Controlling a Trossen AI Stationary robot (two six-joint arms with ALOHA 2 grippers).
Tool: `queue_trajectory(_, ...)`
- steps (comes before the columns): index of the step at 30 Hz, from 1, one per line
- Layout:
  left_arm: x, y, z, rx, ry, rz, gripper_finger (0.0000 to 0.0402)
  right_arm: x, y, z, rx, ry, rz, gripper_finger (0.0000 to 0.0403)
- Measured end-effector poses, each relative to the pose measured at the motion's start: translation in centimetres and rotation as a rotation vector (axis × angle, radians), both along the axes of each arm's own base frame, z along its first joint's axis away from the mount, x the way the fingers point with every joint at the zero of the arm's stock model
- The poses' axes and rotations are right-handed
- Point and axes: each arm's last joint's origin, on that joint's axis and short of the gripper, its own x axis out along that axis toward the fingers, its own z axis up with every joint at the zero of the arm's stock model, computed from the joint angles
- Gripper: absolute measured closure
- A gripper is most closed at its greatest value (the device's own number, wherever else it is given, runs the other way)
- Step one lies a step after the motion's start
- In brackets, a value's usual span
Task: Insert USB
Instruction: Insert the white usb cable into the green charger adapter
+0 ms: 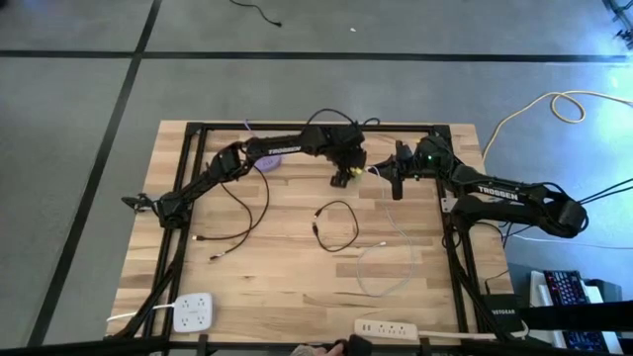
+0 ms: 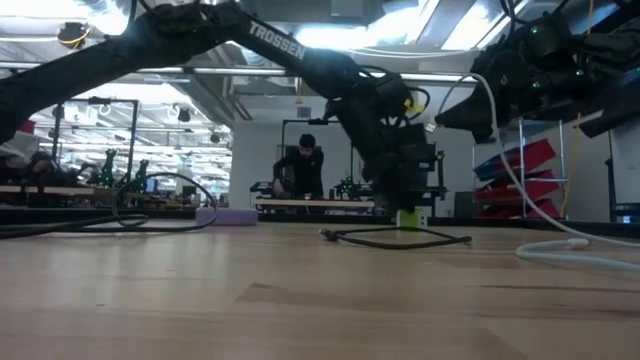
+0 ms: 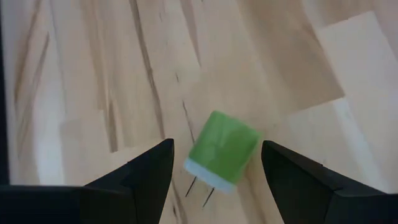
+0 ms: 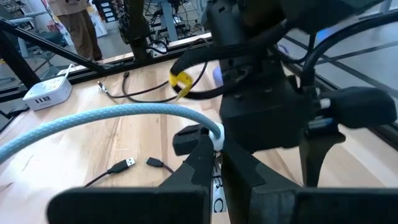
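Observation:
A green charger block [image 3: 222,147] with a white face and two prongs lies on its side on the wooden table [image 1: 277,287], right of the table's middle toward the far edge [image 1: 341,181]. My left gripper [image 3: 217,149] stands open over it, a finger on each side, apart from it; the low view shows the block [image 2: 410,217] under the gripper [image 2: 402,195]. My right gripper [image 4: 217,163], just right of it [image 1: 392,173], is shut on the end of a pale blue-white cable [image 4: 118,115], whose loop [image 1: 386,277] lies on the table. My right gripper pinches the pale cable at its white end piece [image 4: 217,133] between its two fingers, which come nearly level from the table's right side. The cable arcs away from the fingers and hangs down to the table, slack. The fingers hide the plug's tip.
A black USB cable [image 1: 336,227] lies looped mid-table, another black cable [image 1: 232,232] to its left. A purple disc [image 1: 267,161] sits near the far edge, a white charging hub [image 1: 193,311] and a power strip [image 1: 391,328] at the near edge. A person [image 2: 305,165] stands behind.

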Motion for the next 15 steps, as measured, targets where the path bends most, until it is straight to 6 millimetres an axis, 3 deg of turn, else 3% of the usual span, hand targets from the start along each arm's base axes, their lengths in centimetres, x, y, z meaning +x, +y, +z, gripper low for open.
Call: queue_trajectory(15,-0.31,-0.97,-0.39,-0.066,0.061,-0.009,0.0174,0.01,0.0,0.01,-0.001,0.0,0.001,0.0403)
